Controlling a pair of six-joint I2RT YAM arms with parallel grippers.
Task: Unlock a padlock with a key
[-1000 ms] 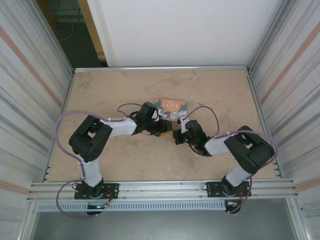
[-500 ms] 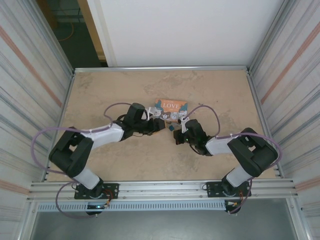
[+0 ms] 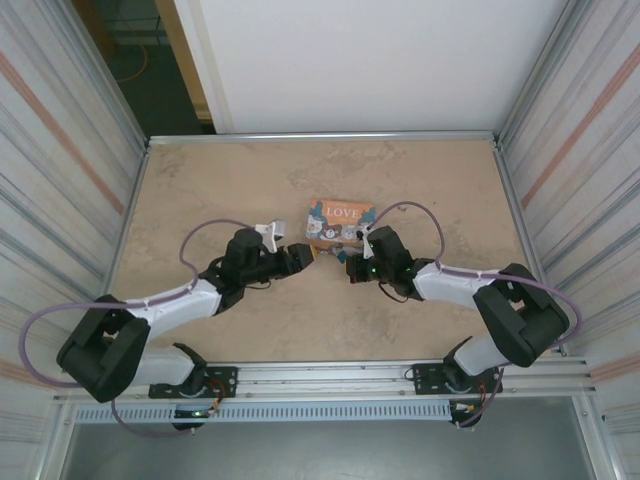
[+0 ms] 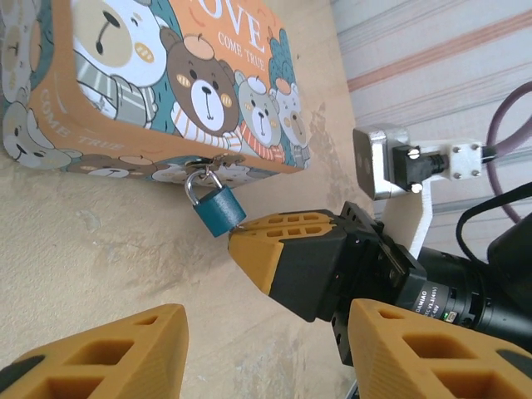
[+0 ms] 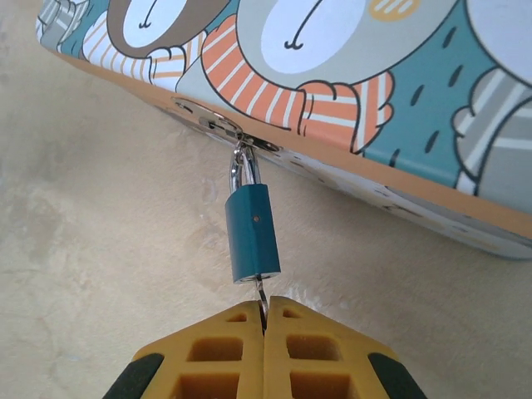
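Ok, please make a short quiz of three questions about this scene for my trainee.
1. True or false: the padlock hangs on the box.
2. What does the right gripper pinch? A) the key B) the box C) nothing
3. Fill in: the left gripper is ____ and holds nothing.
Answers: 1 true; 2 A; 3 open.

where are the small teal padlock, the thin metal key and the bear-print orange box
small teal padlock (image 5: 253,233): right wrist view, middle of its body
thin metal key (image 5: 261,293): right wrist view, shaft under the padlock
bear-print orange box (image 4: 208,91): left wrist view, brown bear's face on top
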